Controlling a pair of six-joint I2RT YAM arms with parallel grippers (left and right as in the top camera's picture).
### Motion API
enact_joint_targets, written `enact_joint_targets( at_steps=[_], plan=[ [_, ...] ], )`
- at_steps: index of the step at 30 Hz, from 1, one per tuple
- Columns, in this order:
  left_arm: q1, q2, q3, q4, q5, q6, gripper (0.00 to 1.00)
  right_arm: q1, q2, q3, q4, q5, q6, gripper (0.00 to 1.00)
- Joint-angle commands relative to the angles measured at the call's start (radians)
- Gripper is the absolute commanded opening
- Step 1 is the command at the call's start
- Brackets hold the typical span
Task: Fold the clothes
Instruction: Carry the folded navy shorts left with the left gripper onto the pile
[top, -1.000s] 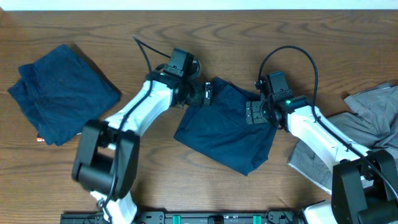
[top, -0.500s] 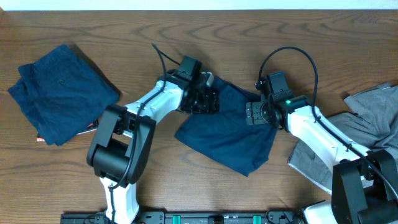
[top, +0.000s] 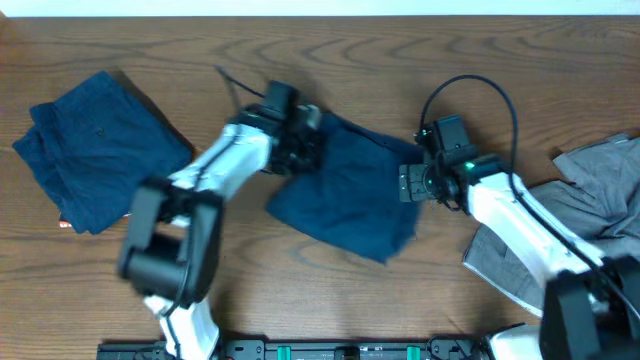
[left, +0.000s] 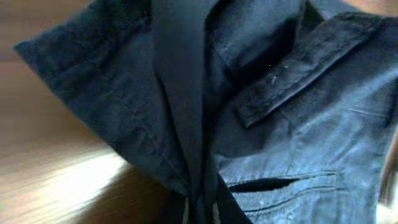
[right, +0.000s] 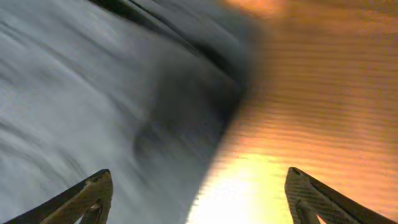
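The left gripper (top: 303, 148) is closed on the dark blue garment (top: 345, 195). In the left wrist view a narrow fold of the cloth is seen pinched between the jaws at the 6 o'clock edge of the picture and drawn straight up toward 12 o'clock. A pocket slit (left: 267, 185) and a stitched band (left: 292, 74) are seen beside that fold.

The right gripper (right: 199, 196) is held wide open, with its two fingertips (right: 93, 194) far apart at the bottom corners of the right wrist view. Nothing is held between them. The blurred blue cloth is seen under the 9 o'clock half and bare wooden table (top: 480, 60) under the 3 o'clock half. Whether the cloth is touched cannot be told.

From overhead, the dark blue garment is found at the middle of the table, between the two grippers. It is gripped at its 11 o'clock corner by the left one and met at its 3 o'clock edge by the right one. Its long axis is laid from about 11 o'clock to 5 o'clock, with the lower corner pointing toward 5 o'clock.

Three garments are counted. The one in the middle is joined by a second dark blue garment, the folded blue pile (top: 95, 150), well apart at 9 o'clock. One grey garment (top: 590, 195) is crumpled at the 3 o'clock edge. Two arms are counted.
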Motion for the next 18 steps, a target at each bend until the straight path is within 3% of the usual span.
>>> enact_joint_targets(
  at_steps=[1,10,18],
  plan=[
    [0.122,-0.157,0.003,-0.022,-0.216,0.024,0.06,-0.039,-0.112,0.015,-0.025,0.004,0.011,0.88],
    [0.472,-0.417,0.010,0.027,-0.428,0.146,0.06,-0.057,-0.244,0.015,-0.090,0.003,0.011,0.88],
    [0.722,-0.431,0.010,0.215,-0.463,0.143,0.06,-0.051,-0.243,0.015,-0.122,-0.020,0.011,0.88]
  ],
)
